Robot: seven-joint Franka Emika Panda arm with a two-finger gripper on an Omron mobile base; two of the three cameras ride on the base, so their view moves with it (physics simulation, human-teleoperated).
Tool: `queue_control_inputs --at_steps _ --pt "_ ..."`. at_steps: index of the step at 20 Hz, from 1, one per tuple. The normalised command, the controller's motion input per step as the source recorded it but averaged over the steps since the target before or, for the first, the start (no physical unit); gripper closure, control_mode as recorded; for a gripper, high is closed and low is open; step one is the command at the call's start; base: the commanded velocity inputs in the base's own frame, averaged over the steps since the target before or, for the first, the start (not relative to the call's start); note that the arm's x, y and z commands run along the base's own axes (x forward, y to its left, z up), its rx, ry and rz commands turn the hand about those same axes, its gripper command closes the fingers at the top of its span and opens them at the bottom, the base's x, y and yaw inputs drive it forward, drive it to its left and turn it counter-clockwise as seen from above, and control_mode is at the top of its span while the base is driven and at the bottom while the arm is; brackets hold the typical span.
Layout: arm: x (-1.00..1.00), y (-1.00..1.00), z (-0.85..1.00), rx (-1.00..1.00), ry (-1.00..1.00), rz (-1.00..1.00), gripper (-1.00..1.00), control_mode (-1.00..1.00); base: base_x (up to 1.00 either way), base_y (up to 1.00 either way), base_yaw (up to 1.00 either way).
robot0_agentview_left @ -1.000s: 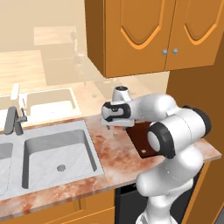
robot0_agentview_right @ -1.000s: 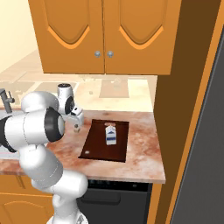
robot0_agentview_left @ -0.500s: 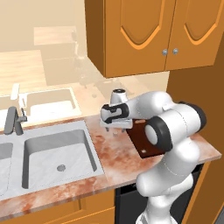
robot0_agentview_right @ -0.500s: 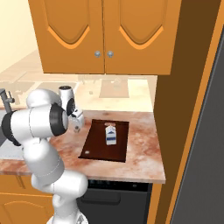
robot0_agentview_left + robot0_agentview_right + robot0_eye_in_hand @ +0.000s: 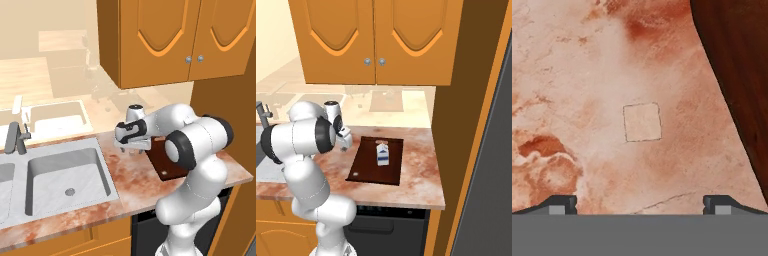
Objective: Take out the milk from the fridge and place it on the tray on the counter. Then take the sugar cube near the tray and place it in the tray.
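Two fingers point(image 5: 640, 205) spread wide (holding nothing) hover over the sugar cube point(image 5: 642, 122), beside the tray point(image 5: 737, 65).

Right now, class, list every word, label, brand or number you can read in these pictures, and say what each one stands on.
No text can be read anywhere.
Milk: blue band with a small mark on its face, too small and blurred to read.
Sugar cube: plain, no print.
Tray, counter and cupboard doors: no lettering or signs.
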Motion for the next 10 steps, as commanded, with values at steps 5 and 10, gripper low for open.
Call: queue_control_inputs --at_steps 5,10 --pt "0.14 0.0 -0.01 0.0 0.0 -0.03 -1.0 -1.0 0.0 0.0 0.0" --pt "0.07 -0.02 -0.01 0.0 0.0 -0.01 -1.0 -1.0 0.0 0.0 0.0"
